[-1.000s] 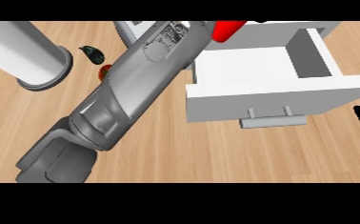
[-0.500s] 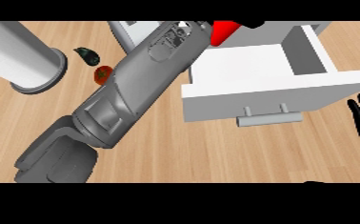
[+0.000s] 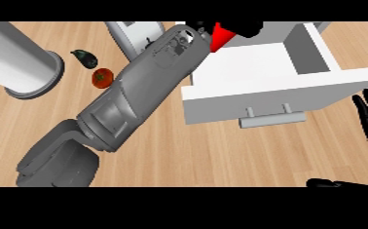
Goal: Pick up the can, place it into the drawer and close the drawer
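At the lower right edge of the head view, dark fingertips of the right hand are seen, with more dark fingers at the right edge beside the drawer front; whether those fingers are straight or curled cannot be told. It appears to be kept aside, near the drawer, perhaps so that the closing push can be made later.

Across the wooden surface the grey left forearm is stretched diagonally from lower left to upper centre — a long reach that seems called for because the open drawer lies toward the far side. The drawer's white front and its handle face the near edge, so a push away from the robot is judged to be what would shut it.

At the far end, the left hand is curled round the red can, held over the drawer's far left corner — probably so that it can be lowered inside. Only part of the can is visible; the release is not yet made.

To the left, a small red tomato-like thing, a dark vegetable and a grey cylinder are left well apart from the drawer.
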